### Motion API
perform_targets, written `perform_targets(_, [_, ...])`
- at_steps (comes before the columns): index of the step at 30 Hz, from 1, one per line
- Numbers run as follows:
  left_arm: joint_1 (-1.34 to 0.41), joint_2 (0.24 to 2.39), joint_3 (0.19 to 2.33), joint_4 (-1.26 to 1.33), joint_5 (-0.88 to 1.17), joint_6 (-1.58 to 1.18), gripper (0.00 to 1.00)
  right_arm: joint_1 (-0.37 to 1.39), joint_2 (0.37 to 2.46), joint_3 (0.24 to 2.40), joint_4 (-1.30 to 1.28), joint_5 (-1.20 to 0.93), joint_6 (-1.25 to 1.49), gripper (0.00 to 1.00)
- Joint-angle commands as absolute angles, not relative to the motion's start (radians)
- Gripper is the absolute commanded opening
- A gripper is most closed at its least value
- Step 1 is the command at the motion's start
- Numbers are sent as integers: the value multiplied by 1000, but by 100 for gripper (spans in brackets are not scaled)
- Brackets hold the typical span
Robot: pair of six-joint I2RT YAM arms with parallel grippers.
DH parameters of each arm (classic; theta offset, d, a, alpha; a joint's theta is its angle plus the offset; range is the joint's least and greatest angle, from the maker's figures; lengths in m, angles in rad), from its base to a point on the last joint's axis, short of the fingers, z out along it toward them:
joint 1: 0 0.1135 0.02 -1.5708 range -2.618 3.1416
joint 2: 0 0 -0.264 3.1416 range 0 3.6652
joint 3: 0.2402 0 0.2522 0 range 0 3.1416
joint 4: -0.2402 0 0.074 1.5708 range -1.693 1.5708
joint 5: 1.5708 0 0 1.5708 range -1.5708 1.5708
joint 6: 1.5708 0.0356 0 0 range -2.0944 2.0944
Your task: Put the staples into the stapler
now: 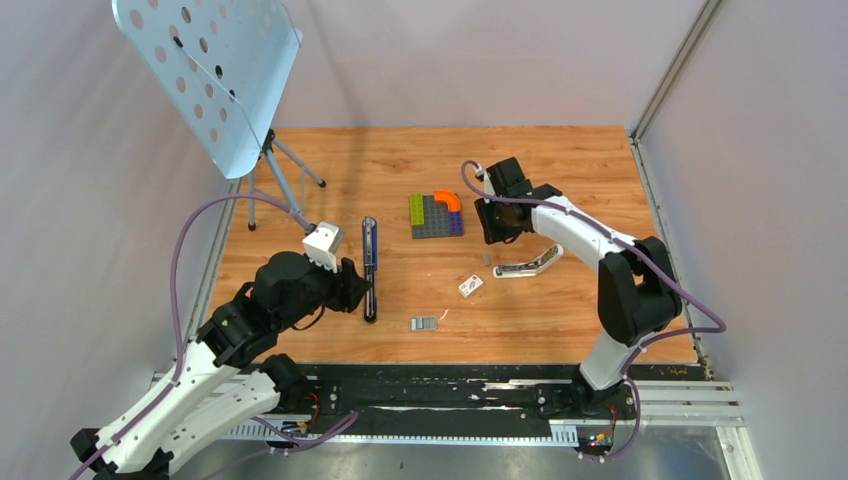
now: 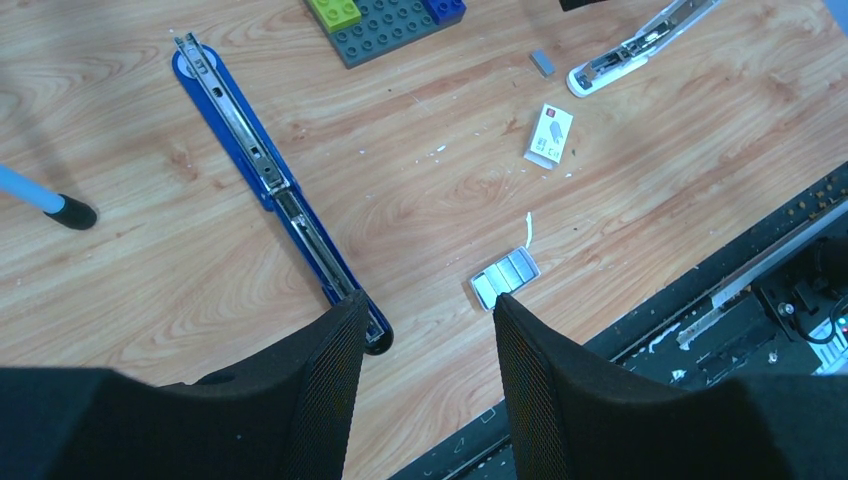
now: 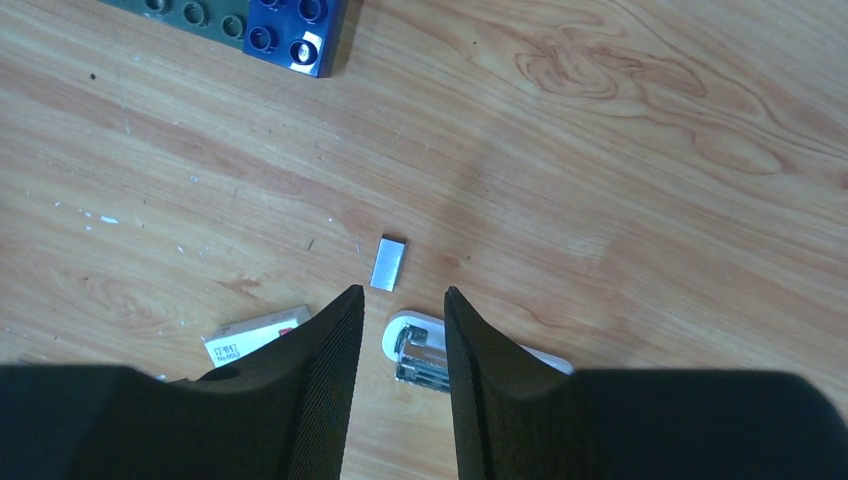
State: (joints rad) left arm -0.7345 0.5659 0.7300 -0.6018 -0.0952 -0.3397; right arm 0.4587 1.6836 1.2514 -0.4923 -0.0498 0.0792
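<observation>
While the left end effector (image 2: 428, 300) hangs with its fingers (image 2: 325, 390) spread apart and nothing between them, the blue stapler (image 1: 370, 268) lies opened out flat on the table (image 1: 560, 160). In the overhead view it runs from 12 to 6 o'clock, left of the table's middle, with its silver channel facing up. The left end effector sits at the stapler's 9 o'clock side, near its lower black end. That end appears right at one fingertip in the wrist view, but they do not touch. A cluster of staple strips (image 1: 424, 323) rests near the stapler's lower end, at 3 o'clock from it. The right end effector (image 3: 402, 292) points down at the table, its jaws parted and empty. In its wrist view, a single grey staple strip (image 3: 388, 263) lies on the wood at 12 o'clock, just beyond the fingertips. The end of an opened white stapler shows through the gap between the fingers. The white staple box (image 3: 255, 335) lies at 9 o'clock, partly hidden by a finger. Overhead, a multicoloured block plate (image 1: 436, 213) sits at 11 o'clock from the box, and a pale blue perforated stand (image 1: 210, 70) rises at the table's 10 o'clock corner.
</observation>
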Motion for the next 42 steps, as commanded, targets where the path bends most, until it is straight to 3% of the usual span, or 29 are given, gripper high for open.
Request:
perform_targets(1, [-729, 552, 730, -601, -100, -327, 53, 494, 1739, 1234, -482, -6, 148, 39])
perform_targets(10, [-730, 547, 729, -602, -100, -326, 53, 523, 1809, 1242, -488, 0, 147, 40])
perform_targets(42, [-729, 539, 729, -606, -119, -328, 54, 543, 1888, 1261, -515, 19, 76, 21])
